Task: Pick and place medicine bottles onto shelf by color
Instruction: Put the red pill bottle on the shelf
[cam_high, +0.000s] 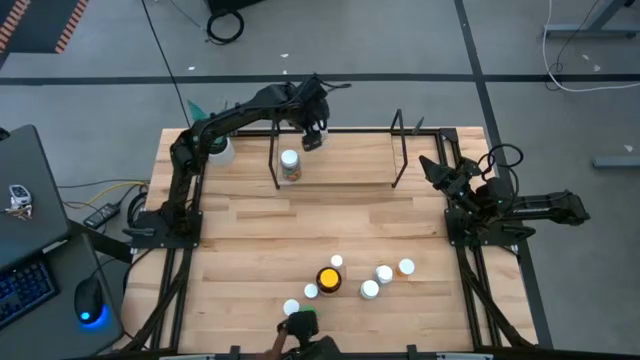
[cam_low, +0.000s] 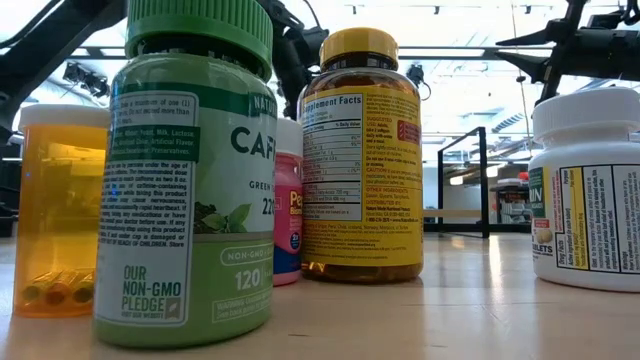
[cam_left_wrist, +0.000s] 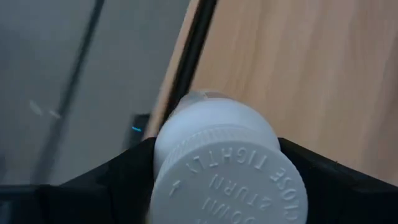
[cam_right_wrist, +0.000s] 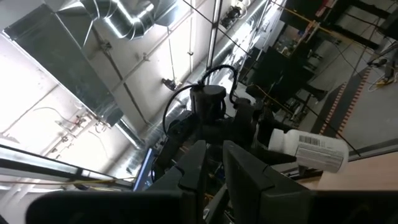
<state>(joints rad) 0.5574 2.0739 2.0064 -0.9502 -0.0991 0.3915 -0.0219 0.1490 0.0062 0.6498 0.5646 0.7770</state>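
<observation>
While the worktop (cam_high: 250, 240) carries the whole job, the shelf (cam_high: 335, 155) stands along its far edge as a low rack of thin black rods with upright end loops. On the left side, the left arm reaches over the far left portion of that shelf, and its tool (cam_high: 313, 135) holds a white-capped bottle (cam_left_wrist: 224, 168); the left wrist view shows the cap wedged between the two dark fingers, with a black shelf rod and the wooden base beyond it. At the right edge, the right arm is folded and waiting, its tool (cam_high: 432, 167) nearly closed on nothing and pointing up toward the room. One white-capped bottle (cam_high: 290, 166) already stands on the shelf near its left end, just beside the carried one. The remaining bottles sit in a loose cluster near the front edge: an amber bottle with a yellow cap (cam_high: 328, 278), a green-capped bottle (cam_high: 303, 320), and several white-capped ones (cam_high: 384, 273) around them. The step in hand appears to be placement of the held bottle on the shelf. The next move probably calls for a lowering onto the wooden base beside the standing bottle, clear of the rods, followed by release and a straight lift.
</observation>
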